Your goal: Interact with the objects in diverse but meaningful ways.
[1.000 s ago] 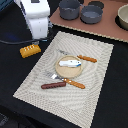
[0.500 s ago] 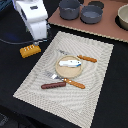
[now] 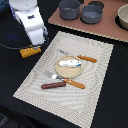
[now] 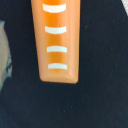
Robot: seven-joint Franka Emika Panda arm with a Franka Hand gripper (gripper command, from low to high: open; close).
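A ridged yellow-orange bread loaf [image 3: 30, 51] lies on the dark table just off the placemat's left edge in the exterior view. It takes up the upper middle of the wrist view [image 4: 56, 40], showing pale stripes across its top. My gripper [image 3: 37, 43] hangs right above the loaf under the white arm; a grey fingertip shows in the exterior view. A white and blue fish [image 3: 70, 63] rests on a round tan plate [image 3: 61, 71] in the middle of the mat. A red-brown sausage [image 3: 53, 85] lies near the mat's front edge.
An orange-handled knife [image 3: 74, 83] and fork [image 3: 86, 58] flank the plate on the woven placemat [image 3: 92, 100]. Two grey round pots [image 3: 69, 8] [image 3: 92, 13] and a pale bowl [image 3: 123, 16] stand on a brown board at the back.
The arm has come slightly lower over the bread loaf. The loaf, fish and sausage lie where they were.
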